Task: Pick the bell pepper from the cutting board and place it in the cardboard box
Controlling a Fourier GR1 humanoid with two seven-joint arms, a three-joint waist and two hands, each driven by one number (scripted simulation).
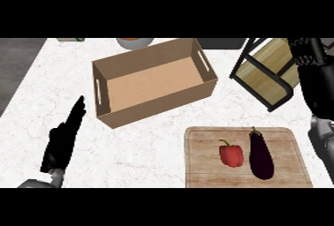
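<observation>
White marbled stone makes up the desk (150, 145), with darker floor showing past its left edge. Near the front right corner lies a wooden cutting board (202, 176); on it rests the red bell pepper (231, 154), stem toward the back, and just beside it on the right a dark eggplant (260, 154), lying lengthwise and apart from the pepper. Toward the back middle of the desk stands the cardboard box (154, 81), open on top, turned at an angle. At the front left the left hand (62, 141) rests above the desk, fingers straight and together, holding nothing. Along the right edge a dark arm shows, and the right hand is visible. A black-framed wooden rack (267, 73) leans at the back right
</observation>
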